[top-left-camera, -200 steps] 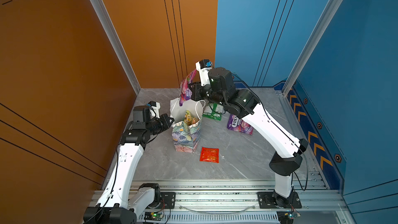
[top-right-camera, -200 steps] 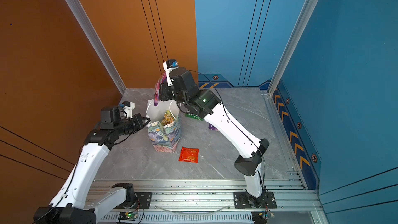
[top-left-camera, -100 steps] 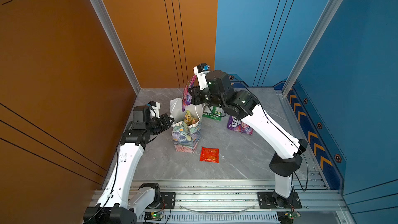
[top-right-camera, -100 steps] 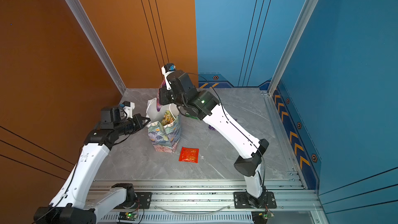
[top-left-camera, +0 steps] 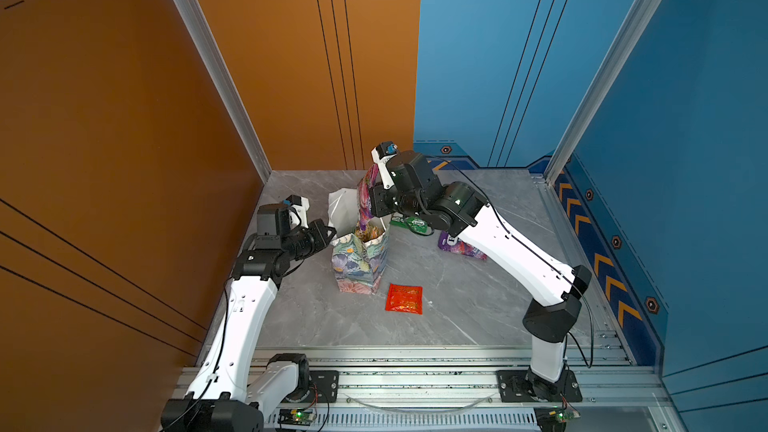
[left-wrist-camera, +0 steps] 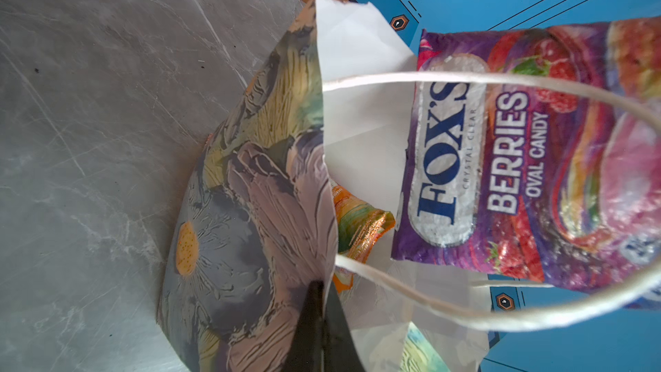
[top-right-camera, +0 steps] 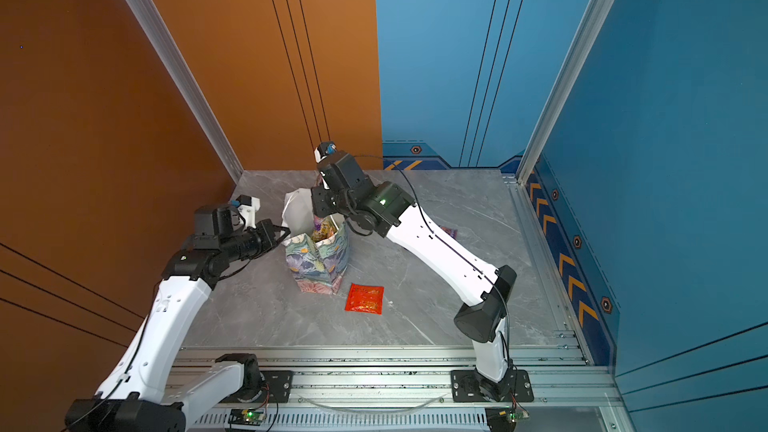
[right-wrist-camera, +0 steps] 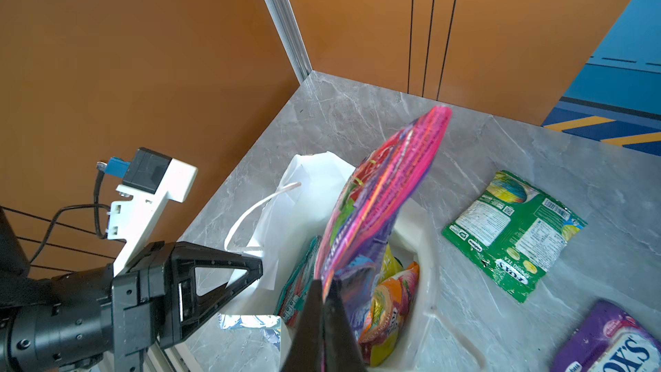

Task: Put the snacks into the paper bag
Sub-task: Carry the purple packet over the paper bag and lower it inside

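packet (top-left-camera: 404,298) before bag (top-left-camera: 357,264), second packet (right-wrist-camera: 511,230) seemingly behind.

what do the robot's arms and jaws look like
The left arm and right arm both have white shells, black joint housings and thin black cables. The jaws are black, pointed, with triangular cut-outs. Each wrist carries a white camera bracket with a blue plug.

The right gripper (top-left-camera: 369,213) holds a purple snack packet (top-left-camera: 366,184) upright over the open mouth of a floral paper bag (top-left-camera: 359,261), its rim pinched by the left gripper (top-left-camera: 332,234). A red packet (top-left-camera: 404,298), a green packet (top-left-camera: 412,223) and a second purple packet (top-left-camera: 461,248) lie on the grey marble tabletop (top-left-camera: 457,326).
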You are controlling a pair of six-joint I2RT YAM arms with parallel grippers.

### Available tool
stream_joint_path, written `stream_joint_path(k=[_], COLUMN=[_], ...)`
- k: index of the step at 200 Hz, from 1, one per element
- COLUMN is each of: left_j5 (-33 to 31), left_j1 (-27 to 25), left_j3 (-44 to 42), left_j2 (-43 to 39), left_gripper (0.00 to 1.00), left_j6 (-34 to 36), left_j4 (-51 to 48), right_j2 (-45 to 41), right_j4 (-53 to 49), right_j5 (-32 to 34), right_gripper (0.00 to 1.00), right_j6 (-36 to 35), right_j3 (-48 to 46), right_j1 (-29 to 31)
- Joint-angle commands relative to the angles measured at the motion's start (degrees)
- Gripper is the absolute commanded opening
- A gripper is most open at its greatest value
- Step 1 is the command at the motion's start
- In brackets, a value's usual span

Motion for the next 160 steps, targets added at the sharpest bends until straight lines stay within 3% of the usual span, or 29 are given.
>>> stream_joint_path(k=[1,160], left_j5=[-0.8,-0.7], left_j1=[-0.5,-0.6], left_j3=[0.2,0.1], left_j2=[0.2,0.5], left_gripper=[0.0,0.0], left_j6=[0.4,0.4], left_j4=[-0.9,-0.9], right_j2=[-3.6,-1.1], right_j4=[-0.6,-8.6], right_j5=[3.0,8.2], right_gripper=[0.0,0.0], right_j6=[-1.1,-2.0], right_j3=[-0.2,2.4], right_j1=[0.3,1.3])
